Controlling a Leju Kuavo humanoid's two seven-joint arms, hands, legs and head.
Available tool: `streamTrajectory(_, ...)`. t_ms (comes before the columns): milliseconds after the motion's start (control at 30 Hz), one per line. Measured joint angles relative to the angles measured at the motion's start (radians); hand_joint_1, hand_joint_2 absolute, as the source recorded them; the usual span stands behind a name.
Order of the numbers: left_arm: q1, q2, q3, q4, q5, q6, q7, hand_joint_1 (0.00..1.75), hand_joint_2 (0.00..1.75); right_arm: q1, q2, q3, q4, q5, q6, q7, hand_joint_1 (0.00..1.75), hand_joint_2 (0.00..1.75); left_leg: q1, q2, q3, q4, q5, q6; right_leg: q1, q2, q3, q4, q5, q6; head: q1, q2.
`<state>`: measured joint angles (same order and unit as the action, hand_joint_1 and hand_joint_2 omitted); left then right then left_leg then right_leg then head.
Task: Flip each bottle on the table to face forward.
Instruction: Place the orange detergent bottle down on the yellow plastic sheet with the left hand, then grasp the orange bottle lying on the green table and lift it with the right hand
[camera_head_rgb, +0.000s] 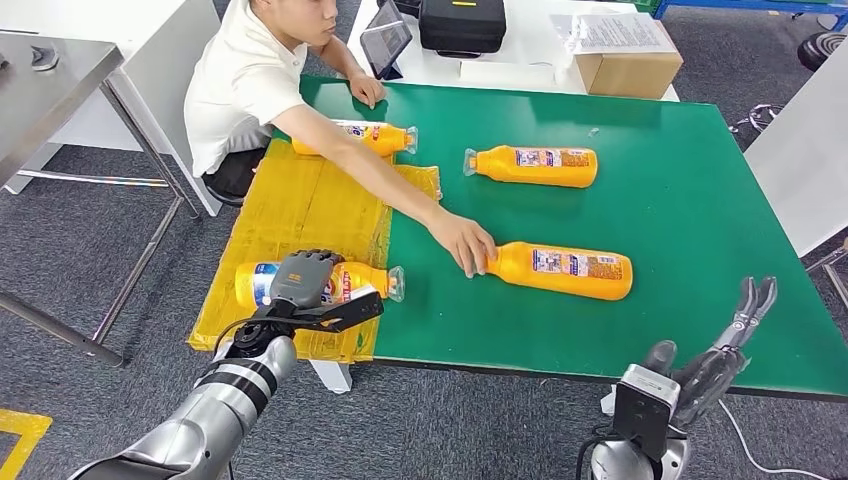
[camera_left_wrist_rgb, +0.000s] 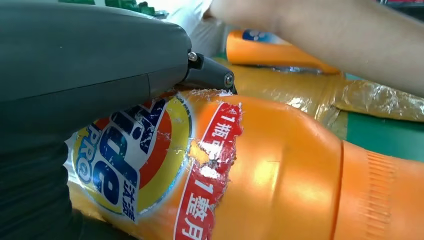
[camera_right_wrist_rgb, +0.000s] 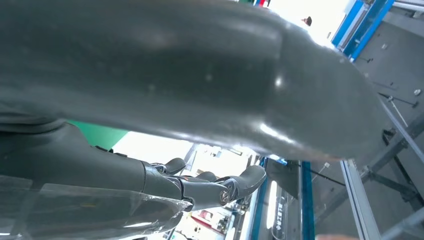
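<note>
Four orange detergent bottles lie on their sides. The near-left bottle (camera_head_rgb: 350, 280) rests on the yellow mat (camera_head_rgb: 300, 205) with its cap to the right. My left hand (camera_head_rgb: 303, 280) grips it from above, fingers curled over its body. Up close, its Tide label (camera_left_wrist_rgb: 125, 165) faces the camera under my left hand (camera_left_wrist_rgb: 90, 65). A second bottle (camera_head_rgb: 372, 136) lies at the mat's far end, a third bottle (camera_head_rgb: 535, 165) on the green table (camera_head_rgb: 680, 200), and a fourth bottle (camera_head_rgb: 568, 270) in the middle. My right hand (camera_head_rgb: 735, 335) hovers open by the front edge, its fingers (camera_right_wrist_rgb: 200, 186) stretched out.
A person in a white shirt (camera_head_rgb: 240, 80) sits at the far left and reaches across; the person's hand (camera_head_rgb: 465, 243) touches the fourth bottle's neck. A cardboard box (camera_head_rgb: 625, 65), a black case (camera_head_rgb: 460, 25) and a tablet (camera_head_rgb: 385, 40) stand behind the table.
</note>
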<state>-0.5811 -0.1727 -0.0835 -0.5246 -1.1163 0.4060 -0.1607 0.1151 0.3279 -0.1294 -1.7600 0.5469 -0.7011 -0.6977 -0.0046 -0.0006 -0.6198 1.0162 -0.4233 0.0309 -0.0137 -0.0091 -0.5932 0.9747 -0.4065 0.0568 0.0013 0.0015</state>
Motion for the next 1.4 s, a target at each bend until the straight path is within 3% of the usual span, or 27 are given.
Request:
streamTrajectory(100,-0.026,0.004,0.003,0.015,0.061,-0.097,-0.005,0.06,1.75,0.0,-0.007,0.021,0.015,-0.029,0.0,0.0,0.0,0.0,0.0,-0.001,0.0,0.0,0.0,0.0,0.0,0.0,0.001,0.0,0.0,0.0,0.0,0.0)
streamTrajectory(133,-0.037,0.007,0.006,0.019,0.09,-0.135,-0.007,0.0,1.75,0.001,-0.01,0.031,0.022,-0.037,0.0,0.0,0.0,0.0,0.0,-0.002,0.001,0.0,0.0,0.0,0.0,0.0,0.001,0.0,0.0,0.0,0.0,0.0)
streamTrajectory(367,-0.078,0.012,0.061,0.037,0.336,-0.383,-0.093,0.0,1.75,0.0,-0.031,0.086,0.071,-0.078,0.0,0.0,0.0,0.0,0.0,-0.002,0.002,0.0,0.001,0.0,0.0,-0.001,0.002,0.001,0.0,0.0,0.0,0.0)
streamTrajectory(533,-0.106,0.013,0.08,0.041,0.443,-0.595,-0.103,0.0,1.75,-0.002,-0.048,0.106,0.106,-0.079,0.0,0.0,0.0,0.0,0.0,-0.003,0.002,0.0,0.001,0.0,0.0,-0.002,0.003,0.001,0.0,0.0,0.0,0.0)
streamTrajectory(800,-0.111,0.012,0.04,0.041,0.488,-0.637,-0.101,0.0,1.75,-0.013,-0.064,0.108,0.139,-0.056,0.0,0.0,0.0,0.0,0.0,-0.003,0.003,0.0,0.001,0.0,0.0,-0.002,0.003,0.001,0.0,0.0,0.0,0.0)
streamTrajectory(933,-0.081,0.012,-0.012,0.006,0.549,-0.556,-0.147,0.0,1.75,-0.015,-0.073,0.109,0.159,0.016,0.0,0.0,0.0,0.0,0.0,-0.002,0.002,0.0,0.001,0.0,0.0,-0.002,0.003,0.001,0.0,0.0,0.0,0.0)
streamTrajectory(1033,0.0,0.008,-0.084,-0.126,0.587,-0.342,-0.217,0.0,1.75,-0.014,-0.084,0.107,0.176,0.14,0.0,0.0,0.0,0.0,0.0,-0.002,0.001,0.0,0.001,0.0,0.0,-0.002,0.001,0.001,0.0,0.0,0.0,0.0)
streamTrajectory(1167,0.135,0.006,-0.217,-0.407,0.502,-0.008,-0.255,0.0,1.75,-0.008,-0.106,0.102,0.19,0.222,0.0,0.0,0.0,0.0,0.0,-0.003,0.0,0.0,0.0,0.0,0.0,-0.002,0.001,0.001,-0.001,0.0,0.0,0.0)
streamTrajectory(1233,0.18,0.006,-0.28,-0.505,0.479,0.048,-0.247,0.0,1.75,-0.008,-0.113,0.1,0.198,0.238,0.0,0.0,0.0,0.0,-0.001,-0.004,-0.001,0.0,-0.001,-0.001,0.0,-0.002,0.0,0.0,-0.001,0.0,0.0,0.0)
streamTrajectory(1400,0.237,0.007,-0.382,-0.637,0.539,0.081,-0.241,0.0,1.75,-0.017,-0.134,0.097,0.244,0.27,0.0,0.0,0.0,0.0,-0.001,-0.003,-0.001,0.0,-0.001,-0.001,0.0,-0.002,0.0,0.0,-0.001,0.0,0.0,0.0)
